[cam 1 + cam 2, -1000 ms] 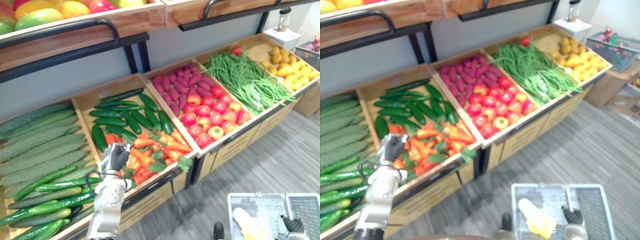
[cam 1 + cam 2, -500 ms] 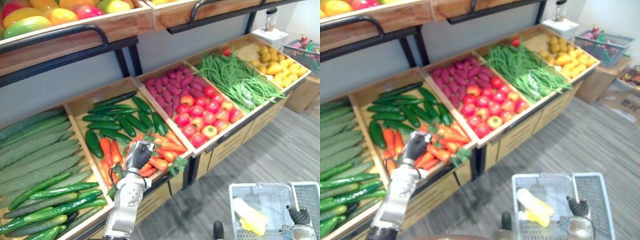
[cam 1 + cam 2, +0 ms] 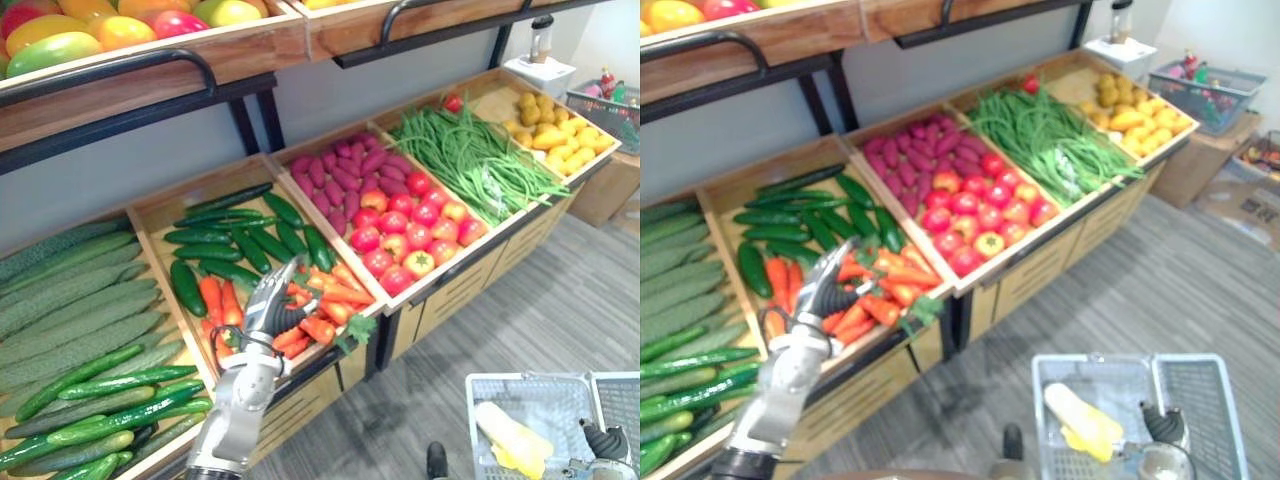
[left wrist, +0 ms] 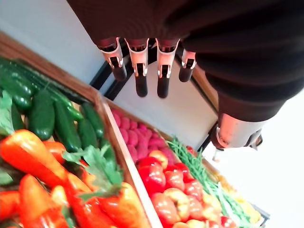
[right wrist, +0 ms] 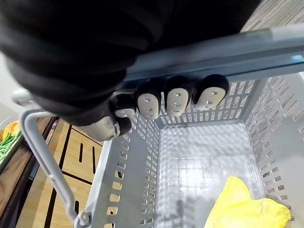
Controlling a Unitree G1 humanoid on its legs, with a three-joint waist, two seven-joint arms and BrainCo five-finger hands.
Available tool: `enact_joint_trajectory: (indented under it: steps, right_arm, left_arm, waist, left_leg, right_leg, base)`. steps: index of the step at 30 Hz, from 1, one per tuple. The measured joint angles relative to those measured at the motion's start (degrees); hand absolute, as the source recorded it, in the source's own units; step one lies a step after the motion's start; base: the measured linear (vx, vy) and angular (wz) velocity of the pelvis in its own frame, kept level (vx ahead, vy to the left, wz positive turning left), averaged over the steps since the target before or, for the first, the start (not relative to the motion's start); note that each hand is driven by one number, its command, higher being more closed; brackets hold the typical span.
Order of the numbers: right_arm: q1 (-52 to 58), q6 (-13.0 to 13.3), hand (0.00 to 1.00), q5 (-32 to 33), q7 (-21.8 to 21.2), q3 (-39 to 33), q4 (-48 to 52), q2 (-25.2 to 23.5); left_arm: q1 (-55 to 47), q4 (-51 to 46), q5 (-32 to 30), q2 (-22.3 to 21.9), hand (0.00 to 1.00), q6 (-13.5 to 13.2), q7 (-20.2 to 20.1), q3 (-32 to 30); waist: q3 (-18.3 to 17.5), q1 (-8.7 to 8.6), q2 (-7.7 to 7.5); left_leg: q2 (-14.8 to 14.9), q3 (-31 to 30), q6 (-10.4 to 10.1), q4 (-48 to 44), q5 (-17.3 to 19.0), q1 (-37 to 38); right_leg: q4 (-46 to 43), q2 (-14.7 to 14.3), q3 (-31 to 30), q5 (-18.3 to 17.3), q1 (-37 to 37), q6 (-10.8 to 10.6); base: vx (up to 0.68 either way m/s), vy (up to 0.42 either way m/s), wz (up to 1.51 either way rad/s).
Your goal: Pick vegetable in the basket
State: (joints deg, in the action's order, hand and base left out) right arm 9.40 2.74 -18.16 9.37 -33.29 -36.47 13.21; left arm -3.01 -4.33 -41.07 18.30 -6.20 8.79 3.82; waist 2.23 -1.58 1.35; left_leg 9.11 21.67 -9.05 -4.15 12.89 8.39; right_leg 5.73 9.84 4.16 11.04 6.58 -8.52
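Note:
Orange carrots (image 3: 325, 298) with green tops lie in the front half of a wooden bin. My left hand (image 3: 268, 305) hovers just over them with straight fingers (image 4: 141, 71), open and holding nothing; the carrots (image 4: 28, 156) show close below it in the left wrist view. At the lower right stands a grey plastic basket (image 3: 530, 381) with a pale yellow vegetable (image 3: 512, 432) inside. My right hand (image 3: 601, 441) is shut on the basket's grey handle (image 5: 266, 42), fingers (image 5: 178, 100) curled round the bar.
Dark green cucumbers (image 3: 235, 238) fill the back of the carrot bin. Long cucumbers (image 3: 80, 330) lie to the left; purple tubers (image 3: 345, 175), red tomatoes (image 3: 410, 225), green beans (image 3: 475, 155) and yellow produce (image 3: 560, 140) to the right. A fruit shelf (image 3: 150, 55) overhangs behind.
My left hand's fingers have gone from curled to straight above the carrots. The camera has shifted, so the bins sit further left in view. The right hand keeps its hold on the handle.

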Motion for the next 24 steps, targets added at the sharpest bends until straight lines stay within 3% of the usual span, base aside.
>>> enact_joint_trajectory:
  steps: [3,5,7,9,12,16,24]
  right_arm:
    - [0.22,0.39,1.00,0.02,0.00,0.15,0.00,0.04]
    - [0.35,0.58,1.00,0.03,0.00,0.44,0.00,0.17]
    - [0.44,0.81,1.00,0.04,0.02,1.70,-0.01,1.21]
    - [0.53,1.63,1.00,0.04,0.03,3.05,0.01,2.28]
    - [1.04,3.49,1.00,0.11,0.06,3.94,0.36,2.70]
    - [1.61,4.03,1.00,0.14,0.12,4.39,0.80,2.71]
    - [2.57,4.04,1.00,0.13,0.27,5.50,0.93,2.72]
  left_arm:
    - [0.03,0.02,-1.28,10.63,0.00,-3.29,0.21,-0.25]
    - [0.08,0.16,-3.07,15.35,0.00,-4.63,0.61,-0.19]
    - [0.57,1.28,-5.25,22.74,0.00,-7.29,2.15,1.65]
    - [1.13,2.33,-6.31,27.18,0.00,-9.83,2.39,4.18]
    - [1.16,3.17,-7.52,28.11,0.00,-12.55,2.16,6.60]
    - [1.63,4.83,-7.52,28.12,0.00,-14.82,1.93,10.02]
    - [6.46,12.17,-9.85,27.92,0.00,-15.74,2.13,19.31]
  waist:
    - [0.02,0.10,-0.05]
    - [0.04,0.17,-0.09]
    - [0.04,0.25,-0.11]
    - [0.04,0.30,-0.12]
    - [0.04,0.43,-0.16]
    - [0.04,0.52,-0.16]
    - [0.05,0.18,-0.11]
  left_leg:
    - [0.02,-0.12,0.00,-0.02,0.00,0.05]
    - [0.02,-0.16,0.00,-0.02,0.00,0.08]
    - [0.03,-0.38,0.00,0.00,0.00,0.20]
    - [0.02,-0.42,0.00,0.01,0.00,0.18]
    - [0.05,-0.54,-0.01,0.04,-0.01,0.04]
    - [0.06,-0.76,-0.03,0.04,-0.02,-0.16]
    - [0.00,-0.48,-0.03,0.00,-0.03,-0.73]
  right_leg:
    - [0.02,0.04,0.20,0.00,-0.21,0.00]
    - [0.12,0.10,0.39,0.00,-0.41,0.00]
    - [0.23,0.19,0.75,0.00,-0.77,0.00]
    - [0.24,0.27,0.88,0.00,-0.84,0.00]
    - [0.28,0.31,1.14,0.00,-0.84,0.00]
    - [0.28,0.41,1.48,0.00,-0.84,0.00]
    - [0.28,0.48,1.24,0.01,-0.13,-0.01]
  base:
    - [-0.02,-0.045,0.04]
    - [-0.02,-0.035,0.05]
    - [-0.01,-0.036,0.07]
    - [0.00,-0.011,0.02]
    - [-0.01,-0.023,0.03]
    - [-0.01,-0.039,0.04]
    - [-0.02,-0.043,-0.01]
